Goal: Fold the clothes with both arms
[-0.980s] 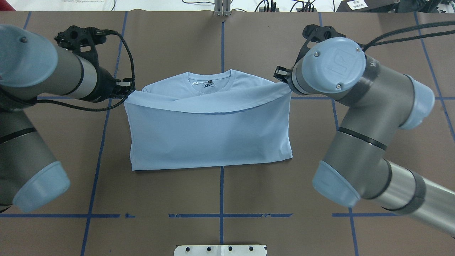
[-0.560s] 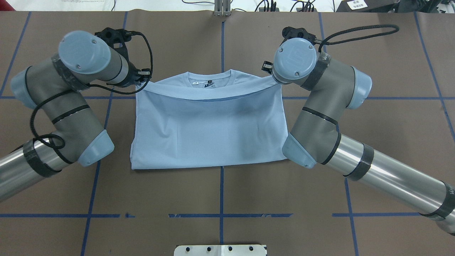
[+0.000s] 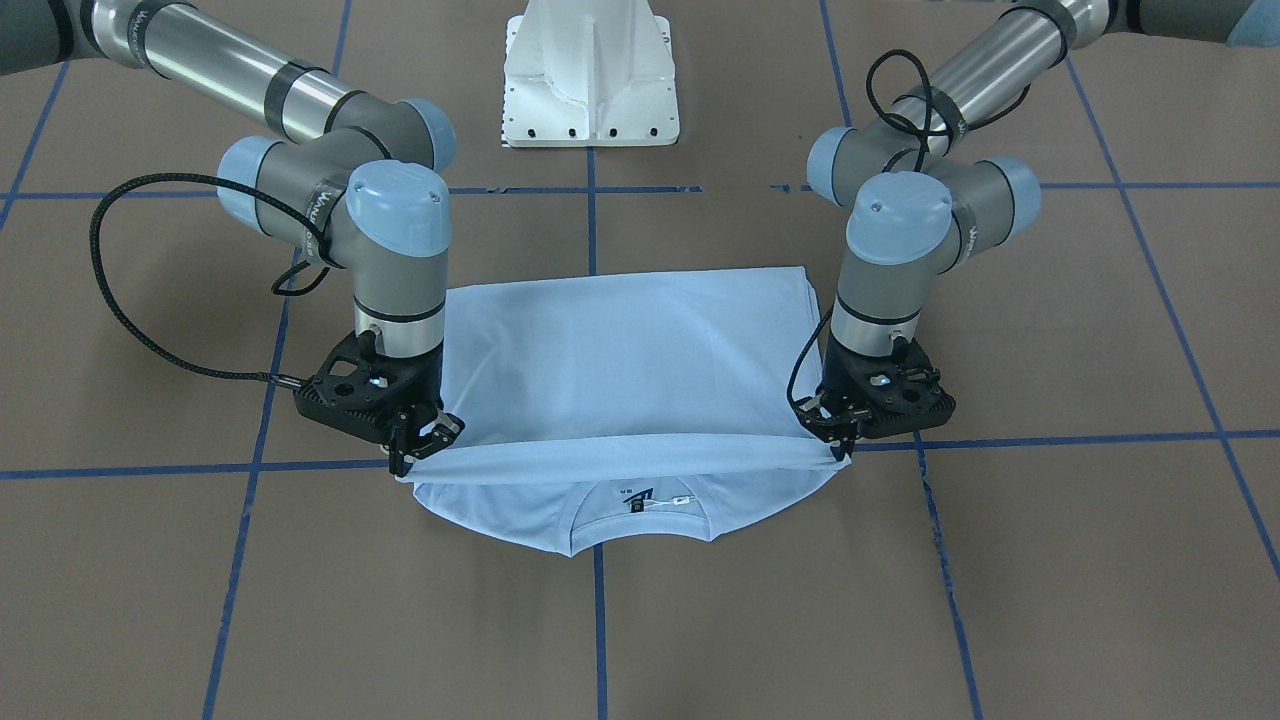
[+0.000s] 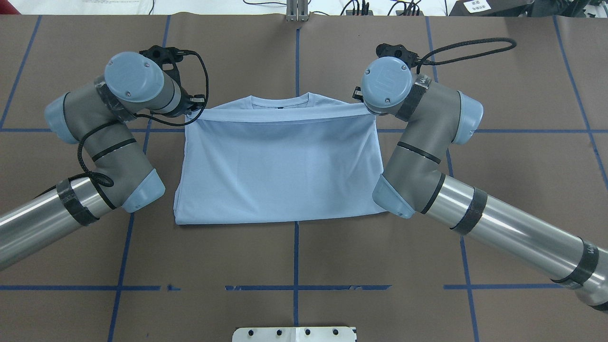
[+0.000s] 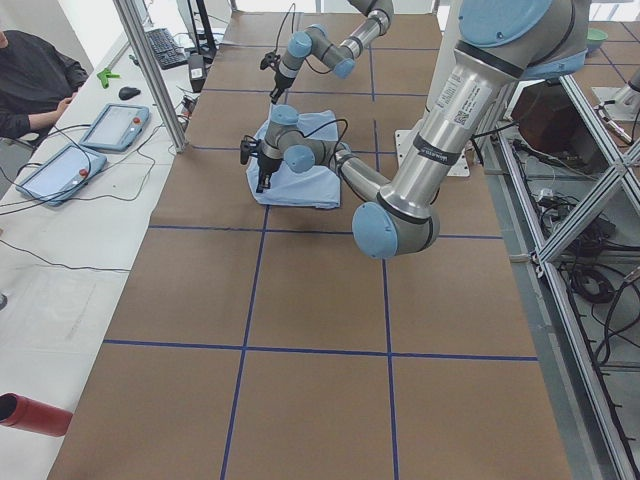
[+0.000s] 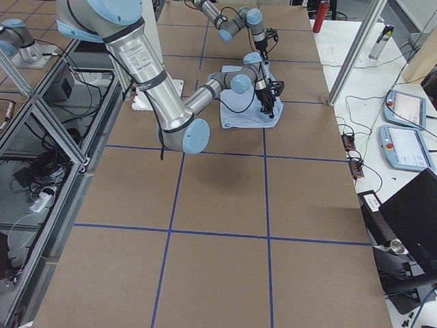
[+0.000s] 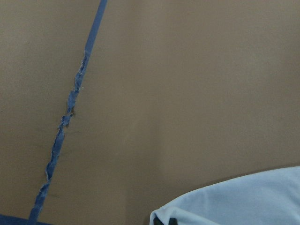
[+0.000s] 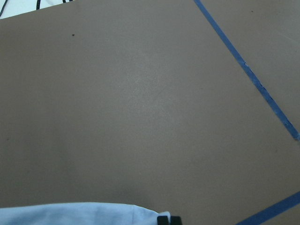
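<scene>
The light blue T-shirt [image 4: 280, 171] lies folded in the middle of the brown table, its hem edge drawn up to just short of the ribbed collar [image 4: 280, 99]. From the front, the collar [image 3: 640, 530] and dark neck label still peek out past that edge. My left gripper [image 3: 838, 445] is shut on the hem's corner at the shirt's left side. My right gripper [image 3: 412, 450] is shut on the opposite corner. Both hold the edge [image 3: 620, 455] stretched straight, slightly above the cloth under it. From overhead the left gripper [image 4: 192, 105] shows partly; the wrist hides most of the right one. Each wrist view catches only a sliver of blue cloth [image 7: 234, 201].
The white pedestal base [image 3: 590, 80] stands behind the shirt on the robot's side. Blue tape lines [image 4: 297, 287] grid the brown table. Cables run along the far edge [image 4: 361, 7]. A seated person [image 5: 30, 80] and tablets [image 5: 60, 170] are at a side bench.
Both grippers have carried the hem edge farther toward the collar, covering most of the neck label from overhead. The sagging edge has pulled straight, and both arms have swung inward and lower.
</scene>
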Controlling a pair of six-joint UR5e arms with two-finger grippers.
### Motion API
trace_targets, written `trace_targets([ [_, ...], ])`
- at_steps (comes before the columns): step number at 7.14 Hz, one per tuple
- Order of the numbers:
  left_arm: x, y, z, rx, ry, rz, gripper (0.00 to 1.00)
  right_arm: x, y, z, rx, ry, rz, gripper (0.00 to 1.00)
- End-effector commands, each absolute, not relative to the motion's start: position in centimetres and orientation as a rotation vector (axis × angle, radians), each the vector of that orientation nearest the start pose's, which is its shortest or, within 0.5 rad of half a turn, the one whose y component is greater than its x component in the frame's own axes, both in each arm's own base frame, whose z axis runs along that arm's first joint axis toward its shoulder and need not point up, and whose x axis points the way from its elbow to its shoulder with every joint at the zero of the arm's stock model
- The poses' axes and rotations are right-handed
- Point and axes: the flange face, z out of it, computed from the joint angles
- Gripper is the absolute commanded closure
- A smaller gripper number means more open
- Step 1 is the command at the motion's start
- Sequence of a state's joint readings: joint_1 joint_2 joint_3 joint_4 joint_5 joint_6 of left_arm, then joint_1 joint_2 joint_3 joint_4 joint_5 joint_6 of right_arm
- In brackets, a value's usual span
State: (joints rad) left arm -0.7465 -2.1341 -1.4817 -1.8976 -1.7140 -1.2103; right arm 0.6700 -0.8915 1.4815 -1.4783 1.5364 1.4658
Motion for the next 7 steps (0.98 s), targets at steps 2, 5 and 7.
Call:
trace_targets([
  [2,43.8,-56.7,33.3,0.341,0.815,-0.297,0.0,-49.1,-56.4,28.1,0.36,-0.673,0.416,0.0],
  [5,41.9,-46.5,31.8,0.341,0.922,-0.203,0.0,-44.6,-55.7,29.0,0.341,-0.784,0.234,0.0],
  [7,41.9,-39.2,33.1,0.273,0.996,-0.199,0.0,-42.2,-54.9,32.1,0.336,-0.93,0.186,0.0],
])
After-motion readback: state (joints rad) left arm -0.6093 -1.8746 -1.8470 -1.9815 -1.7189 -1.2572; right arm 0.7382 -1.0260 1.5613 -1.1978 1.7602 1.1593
